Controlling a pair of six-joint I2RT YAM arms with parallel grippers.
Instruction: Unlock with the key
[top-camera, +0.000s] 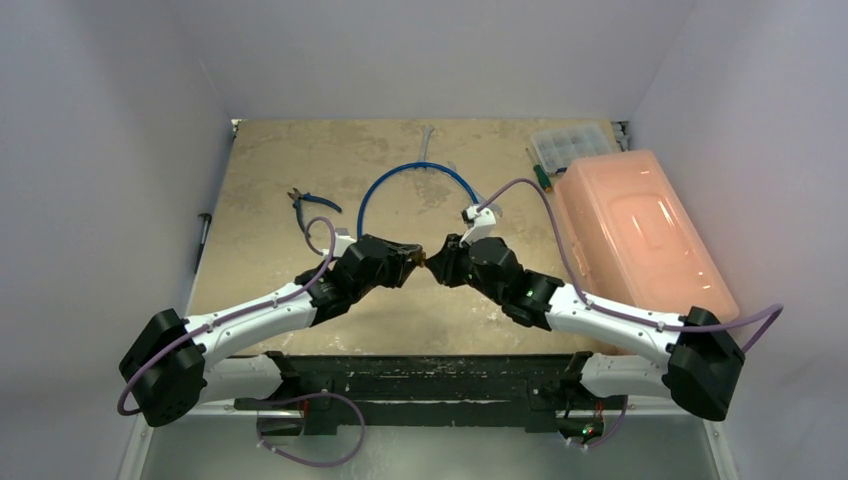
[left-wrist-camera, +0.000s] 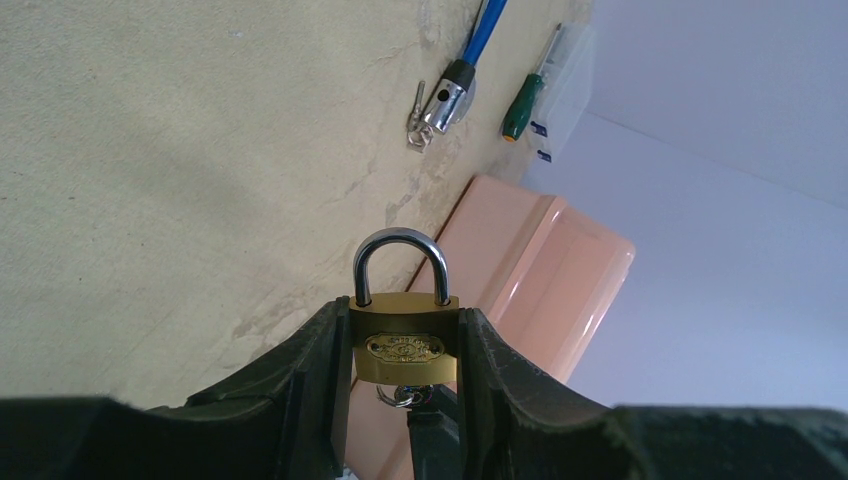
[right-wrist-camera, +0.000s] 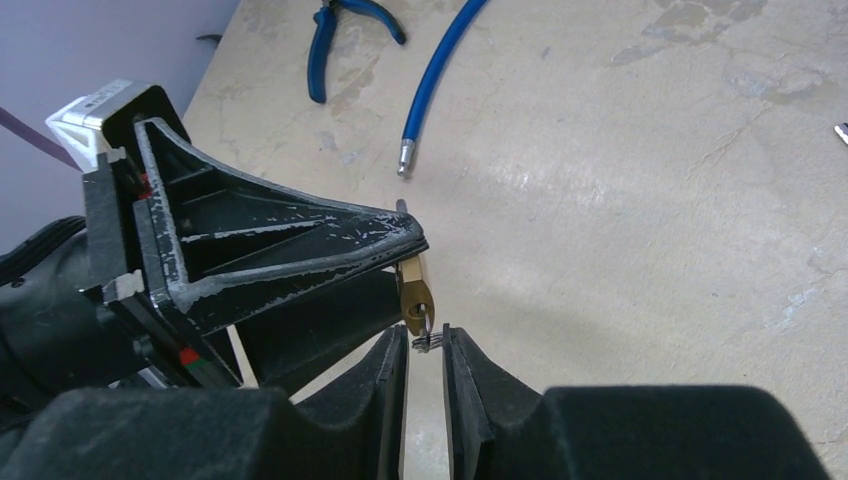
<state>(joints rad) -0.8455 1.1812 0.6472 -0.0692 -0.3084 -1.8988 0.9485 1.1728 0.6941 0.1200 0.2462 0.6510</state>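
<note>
Hanging under the small brass padlock with the silver shackle (left-wrist-camera: 404, 350), the tiny silvery metal key (right-wrist-camera: 428, 341) sits low in the middle of the right wrist frame, just between the two fingertips of the right claw (right-wrist-camera: 425, 330). Its jaws stand a little apart; whether they pinch the key I cannot tell. The left claw (left-wrist-camera: 404, 315) is clenched on the padlock's sides, with the shackle pointing up the frame.

You see a padlock (left-wrist-camera: 403, 348) with a brass body and a polished metal shackle (left-wrist-camera: 400, 240). The storage box (left-wrist-camera: 530, 270) is glossy plastic, the table (left-wrist-camera: 150, 150) matt
</note>
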